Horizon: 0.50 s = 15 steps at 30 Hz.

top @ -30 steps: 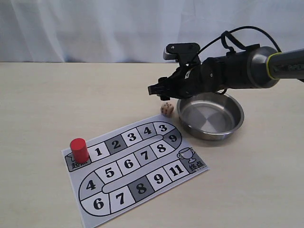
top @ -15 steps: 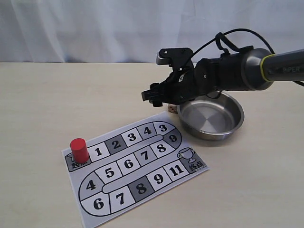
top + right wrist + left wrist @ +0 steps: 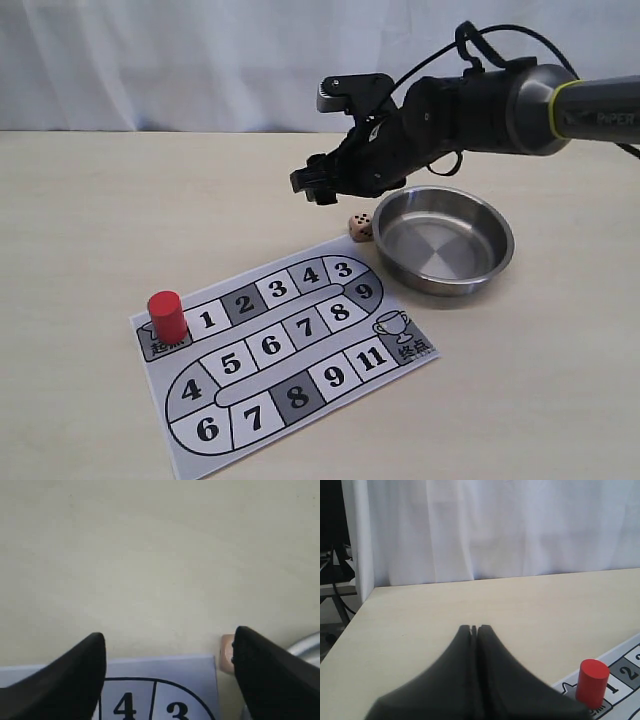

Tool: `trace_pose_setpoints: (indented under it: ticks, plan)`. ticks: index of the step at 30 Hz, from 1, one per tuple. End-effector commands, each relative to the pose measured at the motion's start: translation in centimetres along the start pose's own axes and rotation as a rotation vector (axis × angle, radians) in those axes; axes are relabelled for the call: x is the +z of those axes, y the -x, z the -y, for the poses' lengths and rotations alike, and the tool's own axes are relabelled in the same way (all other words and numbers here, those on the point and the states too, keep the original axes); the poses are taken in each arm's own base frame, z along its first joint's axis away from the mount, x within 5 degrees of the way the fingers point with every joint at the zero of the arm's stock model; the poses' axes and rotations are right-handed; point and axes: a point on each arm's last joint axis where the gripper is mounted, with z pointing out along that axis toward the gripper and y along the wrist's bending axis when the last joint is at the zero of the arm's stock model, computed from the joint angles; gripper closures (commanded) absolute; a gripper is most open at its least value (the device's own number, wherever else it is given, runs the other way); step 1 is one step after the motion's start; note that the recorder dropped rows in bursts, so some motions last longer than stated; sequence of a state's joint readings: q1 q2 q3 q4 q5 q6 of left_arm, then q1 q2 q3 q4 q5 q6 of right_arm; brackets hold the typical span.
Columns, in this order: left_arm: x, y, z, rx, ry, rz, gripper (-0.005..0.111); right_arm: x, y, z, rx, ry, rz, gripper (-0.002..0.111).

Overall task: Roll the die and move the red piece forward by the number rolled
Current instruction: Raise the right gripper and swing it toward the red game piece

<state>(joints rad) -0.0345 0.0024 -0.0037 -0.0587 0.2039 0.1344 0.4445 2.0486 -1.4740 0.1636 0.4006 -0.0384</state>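
The board (image 3: 290,355) squares carry numbers 1 to 11; the right arm (image 3: 585,108) reads "PIPER".

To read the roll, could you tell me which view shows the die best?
The exterior view: the die lies whole beside the steel bowl. The right wrist view shows only a sliver behind a pincer finger; the left wrist view shows none.

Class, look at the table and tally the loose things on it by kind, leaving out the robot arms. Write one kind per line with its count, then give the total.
die: 1
red piece: 1
steel bowl: 1
game board: 1
Total: 4
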Motion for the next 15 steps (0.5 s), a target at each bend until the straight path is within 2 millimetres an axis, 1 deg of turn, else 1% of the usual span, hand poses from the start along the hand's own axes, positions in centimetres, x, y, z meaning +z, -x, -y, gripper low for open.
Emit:
trace_pose_setpoints:
  ticks: [1,3,4,6,9,11,15]
  plan:
    - [0.0,0.0,0.0,-0.01,-0.003,0.006,0.107,-1.1,1.2,0.9,-0.028,-0.017,-0.049,0.041]
    - [0.0,0.0,0.0,-0.01,-0.003,0.006,0.107,-1.7,1.8,1.7,-0.015,-0.023,-0.073,0.041]
    - [0.0,0.0,0.0,-0.01,-0.003,0.006,0.107,-1.9,2.0,2.0,-0.006,-0.025,-0.088,0.043]
    - [0.0,0.0,0.0,-0.01,-0.003,0.006,0.107,-2.3,2.2,2.6,0.007,-0.028,-0.127,0.052]
    - [0.0,0.0,0.0,-0.01,-0.003,0.006,0.107,-2.8,2.2,3.5,0.025,-0.035,-0.171,0.069]
    - [0.0,0.0,0.0,-0.008,-0.003,0.006,0.107,-2.9,1.9,3.9,0.035,-0.037,-0.201,0.08]
    - [0.0,0.0,0.0,-0.008,-0.003,0.006,0.107,-2.6,1.4,4.1,0.029,-0.034,-0.249,0.097]
